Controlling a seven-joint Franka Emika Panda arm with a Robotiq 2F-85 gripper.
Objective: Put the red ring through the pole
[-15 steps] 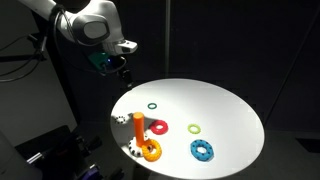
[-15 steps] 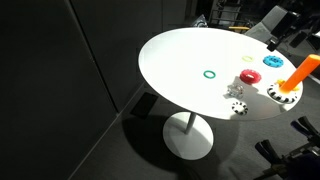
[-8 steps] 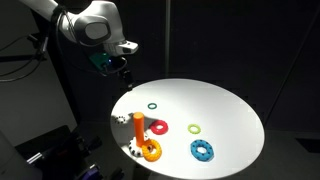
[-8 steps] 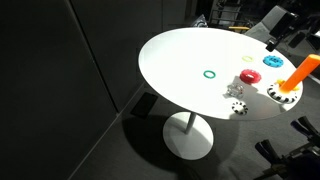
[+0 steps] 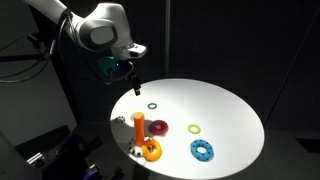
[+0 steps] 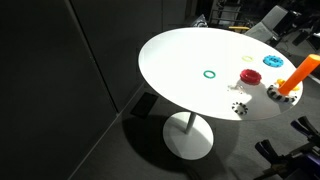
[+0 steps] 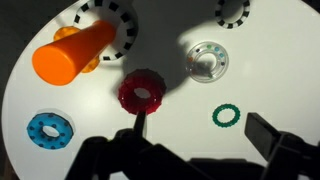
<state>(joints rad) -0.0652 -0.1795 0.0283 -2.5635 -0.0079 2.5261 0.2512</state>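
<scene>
The red ring (image 5: 160,128) lies flat on the white round table (image 5: 215,105), just beside the pole (image 5: 137,125), an upright orange peg on a round white base with black marks. Both also show in the other exterior view, the ring (image 6: 249,76) and the pole (image 6: 300,74). In the wrist view the red ring (image 7: 141,92) lies below the pole (image 7: 70,55). My gripper (image 5: 131,82) hangs above the table's edge, open and empty. In the wrist view its fingers (image 7: 200,128) stand wide apart, one finger just under the red ring.
A thin green ring (image 5: 152,105), a yellow-green ring (image 5: 195,128) and a blue toothed ring (image 5: 203,150) lie on the table. A clear ring with coloured beads (image 7: 207,60) and a black-and-white toothed disc (image 7: 232,10) lie near the pole. The surroundings are dark.
My arm has moved in over the table edge, toward the rings. The rings and pole have not moved.
</scene>
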